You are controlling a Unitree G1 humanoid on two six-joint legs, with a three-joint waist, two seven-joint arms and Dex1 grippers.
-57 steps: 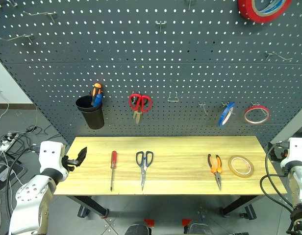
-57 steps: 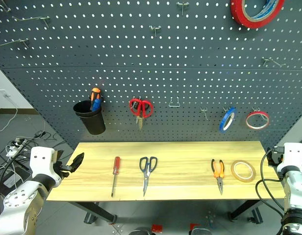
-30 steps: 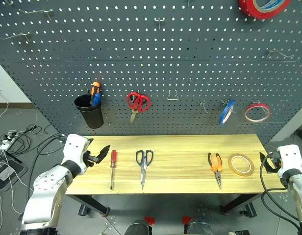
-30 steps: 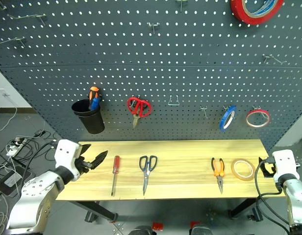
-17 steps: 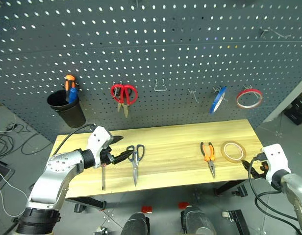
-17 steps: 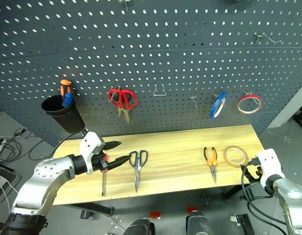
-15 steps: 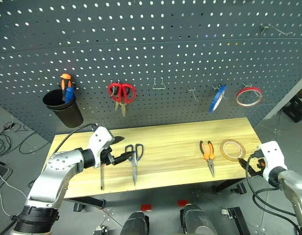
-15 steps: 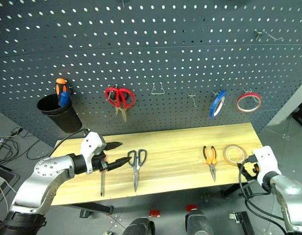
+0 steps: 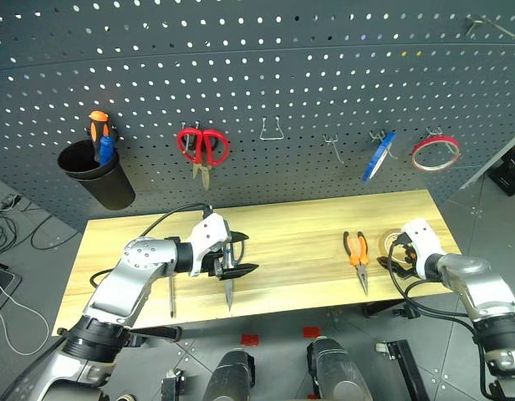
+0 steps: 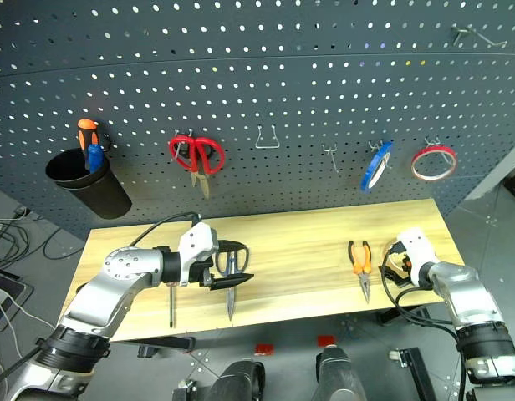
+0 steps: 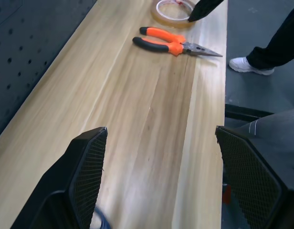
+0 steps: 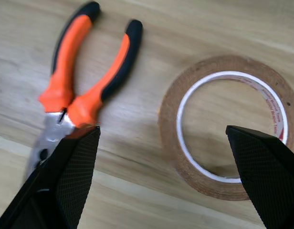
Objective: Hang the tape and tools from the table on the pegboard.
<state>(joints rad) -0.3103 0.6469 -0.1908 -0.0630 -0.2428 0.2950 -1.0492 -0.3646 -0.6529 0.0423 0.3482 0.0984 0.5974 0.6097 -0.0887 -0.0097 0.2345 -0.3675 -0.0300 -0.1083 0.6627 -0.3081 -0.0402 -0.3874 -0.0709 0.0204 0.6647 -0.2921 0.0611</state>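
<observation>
Four things lie on the tabletop (image 9: pixel 291 242): one screwdriver (image 9: pixel 171 295), one scissors (image 9: pixel 228 286), one pliers (image 9: pixel 356 255), one tape (image 12: pixel 229 126). Left tool (image 9: pixel 238 255) stands apart over the scissors; right tool (image 12: pixel 161 181) apart over the tape. Pegboard (image 9: pixel 257 92): two tape rolls, one red scissors.

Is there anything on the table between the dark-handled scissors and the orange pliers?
No. In the head camera views, only bare wood of the table lies between the scissors and the pliers.
</observation>
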